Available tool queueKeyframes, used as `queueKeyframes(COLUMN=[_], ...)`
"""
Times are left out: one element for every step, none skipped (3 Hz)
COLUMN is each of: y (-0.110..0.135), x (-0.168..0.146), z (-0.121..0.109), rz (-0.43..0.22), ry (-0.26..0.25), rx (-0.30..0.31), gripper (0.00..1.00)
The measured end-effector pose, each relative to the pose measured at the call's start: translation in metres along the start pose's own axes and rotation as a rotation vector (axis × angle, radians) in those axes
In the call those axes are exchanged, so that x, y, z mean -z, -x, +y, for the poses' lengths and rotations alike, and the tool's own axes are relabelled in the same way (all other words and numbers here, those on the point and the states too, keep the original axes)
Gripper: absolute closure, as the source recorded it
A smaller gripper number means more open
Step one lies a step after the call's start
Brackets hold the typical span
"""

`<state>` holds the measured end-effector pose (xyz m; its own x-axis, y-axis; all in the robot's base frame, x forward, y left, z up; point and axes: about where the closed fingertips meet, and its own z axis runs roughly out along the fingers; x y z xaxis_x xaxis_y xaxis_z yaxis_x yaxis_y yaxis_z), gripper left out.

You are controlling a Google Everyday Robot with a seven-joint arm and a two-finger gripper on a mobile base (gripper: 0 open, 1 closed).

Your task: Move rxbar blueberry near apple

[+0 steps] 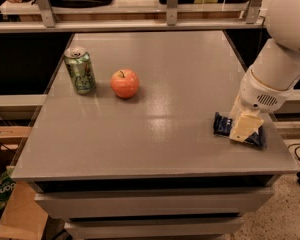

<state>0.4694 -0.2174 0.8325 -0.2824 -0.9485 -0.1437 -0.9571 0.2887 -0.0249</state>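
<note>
The rxbar blueberry (222,125) is a flat dark navy wrapper lying near the table's right front edge, partly covered by the gripper. My gripper (244,128), with pale yellowish fingers, hangs from the white arm (277,59) and sits right over the bar's middle, low at the wrapper. The apple (124,83), red-orange with a small stem, rests on the table's left half, far to the left of the bar and the gripper.
A green drink can (80,70) stands upright just left of the apple. The grey table (155,144) ends close to the right of the bar. A shelf rail runs along the back. Cardboard boxes (15,209) sit on the floor at lower left.
</note>
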Motion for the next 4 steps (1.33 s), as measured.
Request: queueKeyframes(y=[0.003,0.004,0.01,0.018], x=[-0.005,-0.002,0.012,0.035], z=[-0.004,-0.004,-0.013,-0.025], rz=[-0.001,-0.002,-0.009,-0.016], ry=[-0.011,-0.013,-0.071,-0.135], rx=[0.013,0.014,0.034,0.054], gripper=[1.0,1.0,1.0,1.0])
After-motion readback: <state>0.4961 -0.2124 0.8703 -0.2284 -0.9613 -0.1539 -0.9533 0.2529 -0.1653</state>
